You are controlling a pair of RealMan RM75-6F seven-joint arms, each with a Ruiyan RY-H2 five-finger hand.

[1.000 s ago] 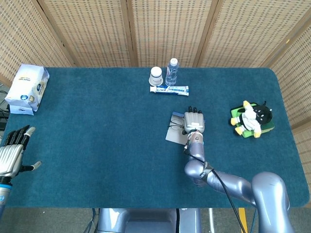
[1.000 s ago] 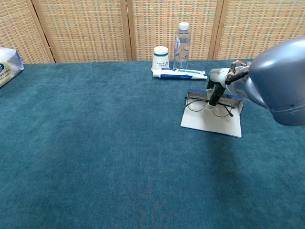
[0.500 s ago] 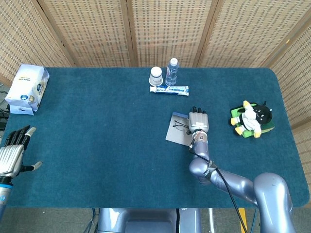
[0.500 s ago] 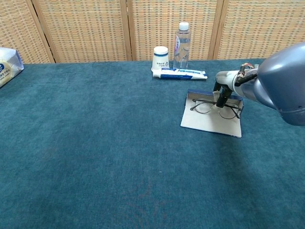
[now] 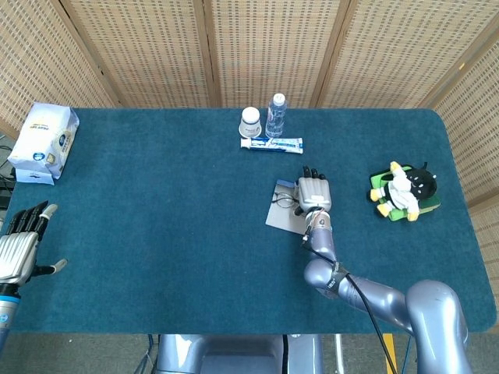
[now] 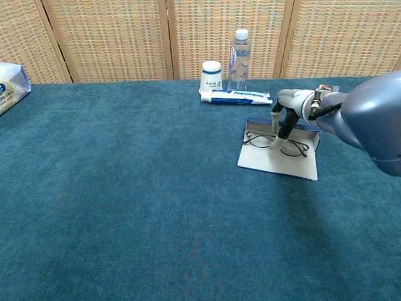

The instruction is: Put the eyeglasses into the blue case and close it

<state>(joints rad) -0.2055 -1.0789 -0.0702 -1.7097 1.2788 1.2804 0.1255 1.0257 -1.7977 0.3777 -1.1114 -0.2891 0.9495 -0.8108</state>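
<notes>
My right hand (image 5: 313, 191) sits over the open blue case (image 6: 279, 157), its dark fingers (image 6: 279, 128) apart at the bridge of the thin wire-framed eyeglasses (image 6: 276, 142). The glasses lie directly under that hand, on the case's pale flat lining. From the chest view I can see the round lenses and the case's low blue rim at the far edge; the head view hides most of the frame beneath the hand's grey back. My left hand (image 5: 19, 245) shows only in the head view, far off to the left of the case at the table's (image 5: 156, 202) near edge, fingers apart and holding nothing. Beyond my right hand stand a clear plastic bottle (image 5: 275, 115), a paper cup (image 5: 250, 122) and a toothpaste tube (image 5: 271, 143); to its right sits a plush toy (image 5: 404, 192) on the teal felt-like table.
</notes>
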